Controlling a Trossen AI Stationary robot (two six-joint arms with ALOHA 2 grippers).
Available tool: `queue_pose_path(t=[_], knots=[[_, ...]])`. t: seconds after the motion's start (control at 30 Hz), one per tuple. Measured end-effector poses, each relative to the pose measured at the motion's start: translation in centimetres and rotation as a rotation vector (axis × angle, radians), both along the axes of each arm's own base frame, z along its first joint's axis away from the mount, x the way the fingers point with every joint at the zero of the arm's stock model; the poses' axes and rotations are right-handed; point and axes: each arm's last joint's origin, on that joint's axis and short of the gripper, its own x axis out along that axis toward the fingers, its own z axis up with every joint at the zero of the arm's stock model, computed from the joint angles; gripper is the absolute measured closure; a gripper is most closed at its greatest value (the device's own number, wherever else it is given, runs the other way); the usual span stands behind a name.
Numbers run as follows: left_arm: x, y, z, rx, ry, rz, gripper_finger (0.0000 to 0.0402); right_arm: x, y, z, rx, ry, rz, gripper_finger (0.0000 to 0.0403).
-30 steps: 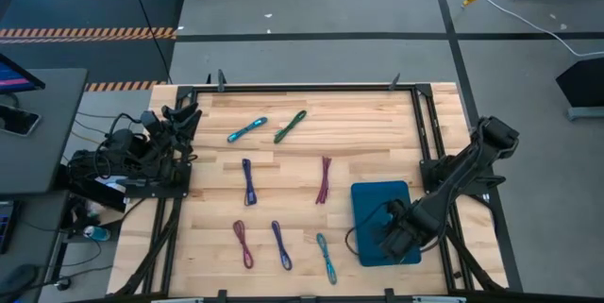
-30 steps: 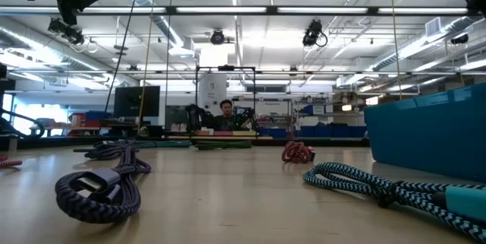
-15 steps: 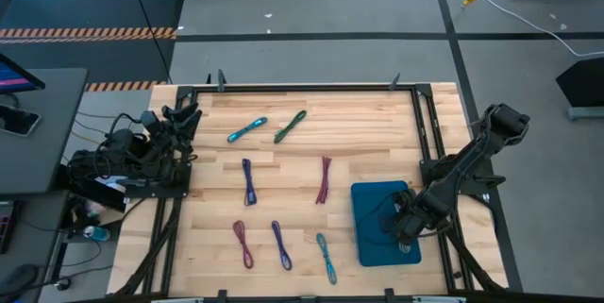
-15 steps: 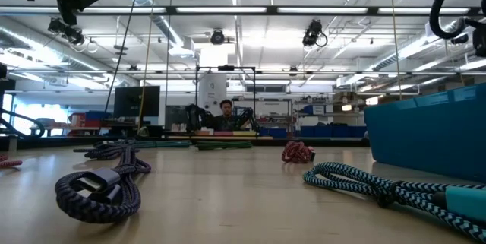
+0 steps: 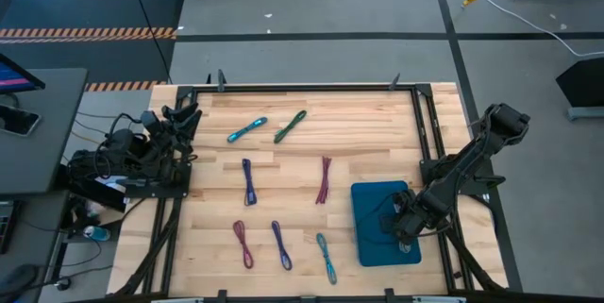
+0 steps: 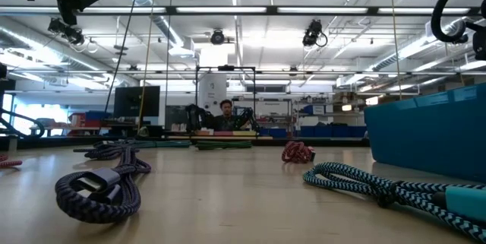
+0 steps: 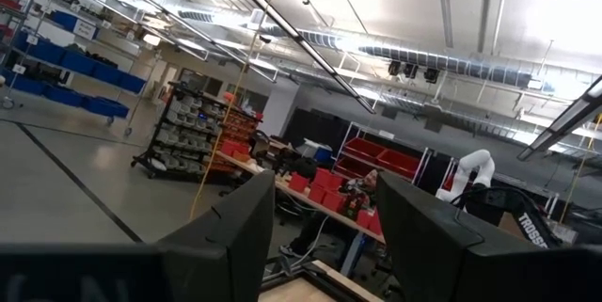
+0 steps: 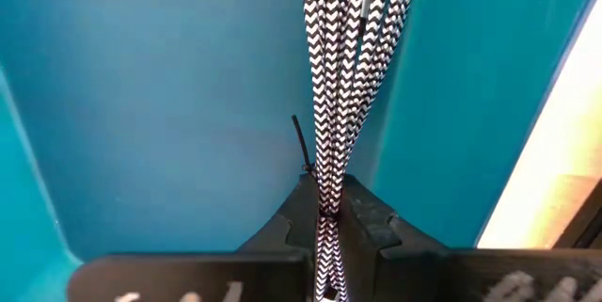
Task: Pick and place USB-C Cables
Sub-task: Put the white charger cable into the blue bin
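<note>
My right gripper (image 5: 401, 230) hangs over the teal bin (image 5: 370, 199) at the table's right side, shut on a black-and-white braided cable (image 8: 343, 76) that runs down into the bin. Seven folded cables lie flat on the wood. They are teal (image 5: 247, 130), green (image 5: 290, 126), navy (image 5: 249, 181), maroon (image 5: 324, 179), purple (image 5: 243, 244), blue (image 5: 282, 244) and teal (image 5: 326, 257). My left gripper (image 7: 320, 241) is open. It is parked off the table's left edge, and its wrist view looks into the room. My right gripper pinches the braided cable's several side-by-side strands (image 8: 329, 184) between its two fingers (image 8: 362, 222). It comes from above, pointing down into the bin, with the fingers lying along the strands. The cable reaches ahead of the fingers against the bin's teal inside; its far end is out of frame.
The bin's wall (image 6: 433, 134) stands tall at the right in the low view. In front of it lies a teal cable (image 6: 380, 187), and the blue one (image 6: 99, 191) lies at the left. A black frame (image 5: 311, 87) borders the table. A person (image 6: 225, 111) sits far behind.
My right arm shifted a little over the bin toward the table's far edge, its elbow swinging outward, then held still. The gripper stayed shut. The cables on the table have not moved.
</note>
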Motion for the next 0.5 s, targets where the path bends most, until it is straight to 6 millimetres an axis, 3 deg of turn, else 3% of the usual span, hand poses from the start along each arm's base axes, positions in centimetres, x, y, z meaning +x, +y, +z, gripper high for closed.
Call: queue_pose_path(t=[0.37,0.5], knots=[[0.0,0.0,0.0,0.001,0.0,0.0,0.0207,-0.11,0.07,0.0,0.027,0.029,0.026,0.038],[0.0,0.0,0.0,0.001,0.0,0.0,0.0207,-0.05,0.08,0.01,0.032,0.026,0.029,0.0334]])
